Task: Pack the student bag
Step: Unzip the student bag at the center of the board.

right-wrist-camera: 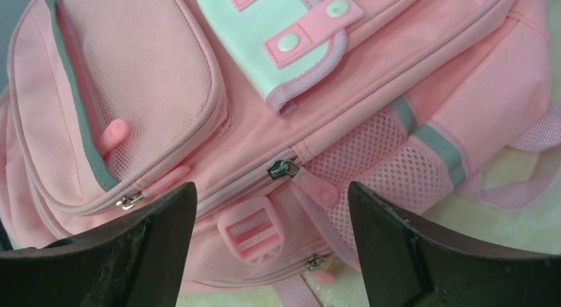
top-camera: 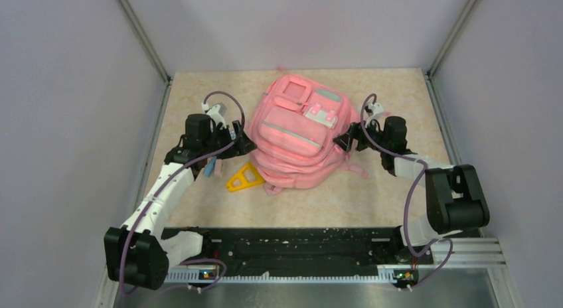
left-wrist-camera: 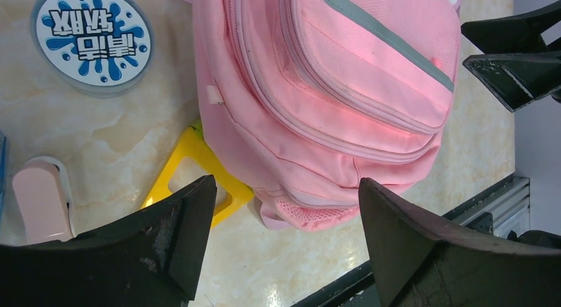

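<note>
The pink student bag (top-camera: 300, 132) lies flat in the middle of the table, front pockets up and zips shut. My left gripper (top-camera: 247, 143) is open and empty, close to the bag's left side; in the left wrist view (left-wrist-camera: 284, 221) its jaws stand wide apart over the bag's lower corner (left-wrist-camera: 331, 122). My right gripper (top-camera: 341, 141) is open and empty at the bag's right side; in the right wrist view (right-wrist-camera: 271, 221) its jaws frame a metal zip slider (right-wrist-camera: 283, 168) with a pink pull tab (right-wrist-camera: 317, 189) and a pink buckle (right-wrist-camera: 251, 229).
A yellow triangular ruler (top-camera: 244, 178) lies at the bag's left front, partly under it (left-wrist-camera: 192, 163). A pink eraser-like block (left-wrist-camera: 41, 201) and a round blue-and-white disc (left-wrist-camera: 92, 39) lie left of it. Black rail (top-camera: 292, 245) runs along the near edge. Walls enclose the table.
</note>
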